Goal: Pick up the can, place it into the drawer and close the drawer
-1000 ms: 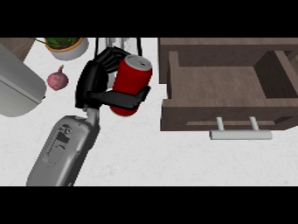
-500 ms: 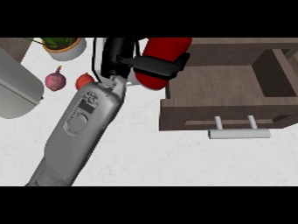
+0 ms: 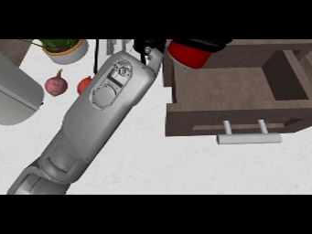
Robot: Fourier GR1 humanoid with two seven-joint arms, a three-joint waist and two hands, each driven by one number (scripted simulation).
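Left hand [image 3: 200, 44], at the top centre of the frame, is closed around the red can [image 3: 188, 55]; only its black fingers show, wrapped over the can's upper part. The can sits above the rear left corner of the open drawer [image 3: 234, 87], which occupies the right half of the frame, handle [image 3: 249, 138] facing down. The grey forearm [image 3: 97, 116] runs diagonally to the lower left. At upper left: a purple onion [image 3: 55, 85], a potted plant [image 3: 65, 49]
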